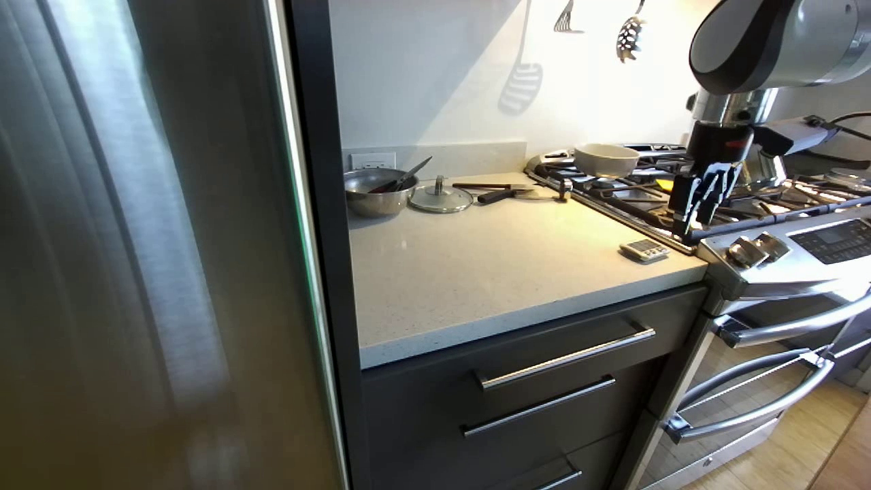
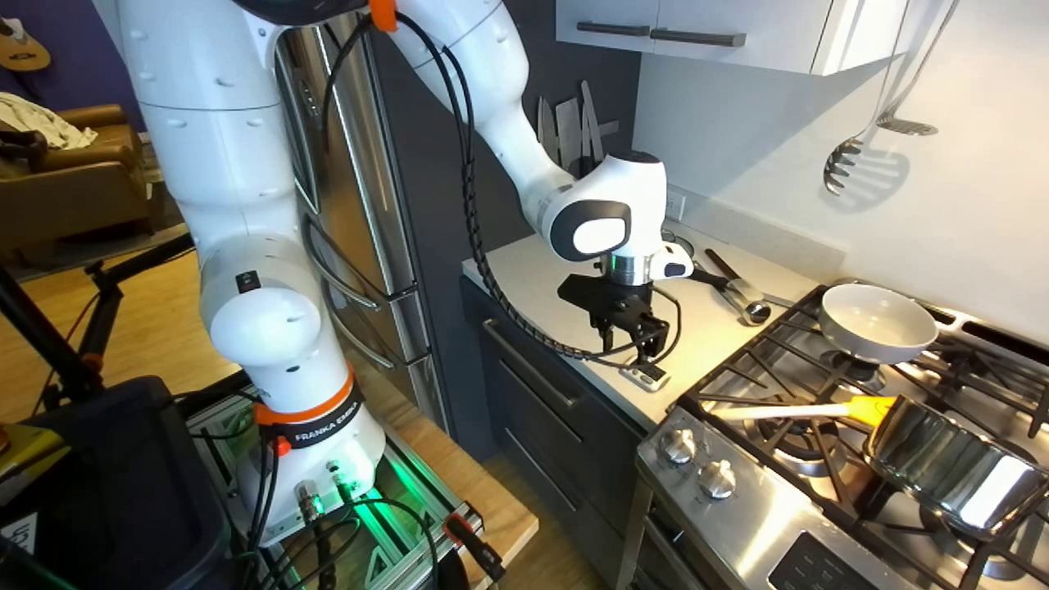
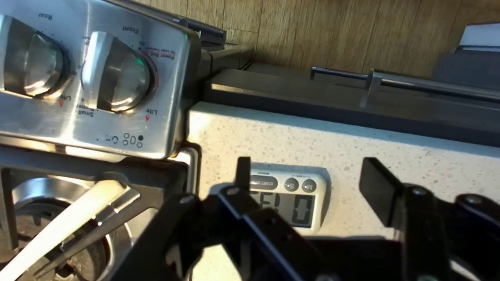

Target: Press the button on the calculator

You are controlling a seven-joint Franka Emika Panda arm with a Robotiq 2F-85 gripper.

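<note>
The calculator is a small white slab with a grey digit display and dark grey buttons. It lies flat on the counter near the stove in both exterior views (image 1: pixel 644 250) (image 2: pixel 649 377). In the wrist view the calculator (image 3: pixel 291 201) shows its S and M buttons and part of a long START button. My gripper (image 3: pixel 309 181) is open and empty, its fingers wide apart. Its left finger hides the calculator's left part; the right finger is over bare counter. In both exterior views the gripper (image 1: pixel 693 221) (image 2: pixel 631 352) points down above the counter, close to the calculator.
The gas stove (image 2: pixel 807 447) with knobs (image 3: pixel 117 74) borders the counter. It holds a white bowl (image 2: pixel 877 319), a metal pot (image 2: pixel 959 467) and a wooden-handled spatula (image 2: pixel 787 411). A metal pan (image 1: pixel 381 201), glass lid (image 1: pixel 440 197) and utensils lie farther back. The fridge (image 1: pixel 170 272) stands beside the counter.
</note>
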